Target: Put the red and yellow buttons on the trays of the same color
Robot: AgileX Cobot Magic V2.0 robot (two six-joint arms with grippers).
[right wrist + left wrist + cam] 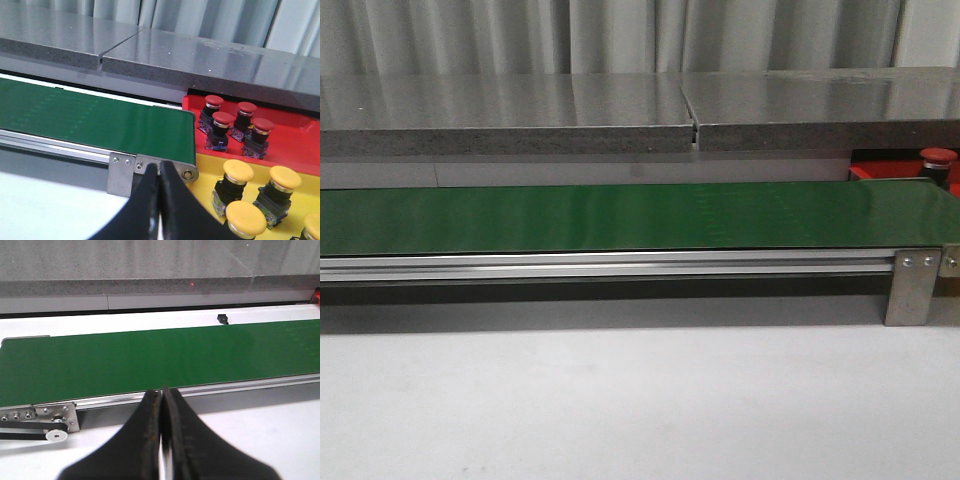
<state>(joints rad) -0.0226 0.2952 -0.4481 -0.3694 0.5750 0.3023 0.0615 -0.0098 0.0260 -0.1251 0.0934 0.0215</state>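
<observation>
Just past the right jaws [159, 200], a bit to one side, sit both trays, and they're already loaded: four red buttons [214, 102] stand on the red tray [295, 150] and at least four yellow buttons [238, 171] on the yellow tray [210, 170], one of them cut off at the frame edge. The red tray lies farther from the jaws, the yellow one closer, and both butt up against the end of the green belt [90, 117]. The belt itself is bare in every view, so nothing is waiting to be picked.

What I'd worry about: the buttons are packed tight. If another one comes down the belt and gets dropped in, the jaws could clip a neighbour and knock it over, since those caps look top-heavy on the dark bodies. The trays touch too, so a sloppy drop near the shared edge could roll a button onto the wrong colour. Also a button riding the belt could run off the end before anyone grabs it.

Pose-wise, both arms look parked. The right jaws are pressed together, holding nothing, hanging low over the white table [620, 400] just short of the belt's end bracket [121, 172]. The left jaws [163, 440] are likewise together and empty, pointing across the belt's other end. Neither arm shows in the front view.
</observation>
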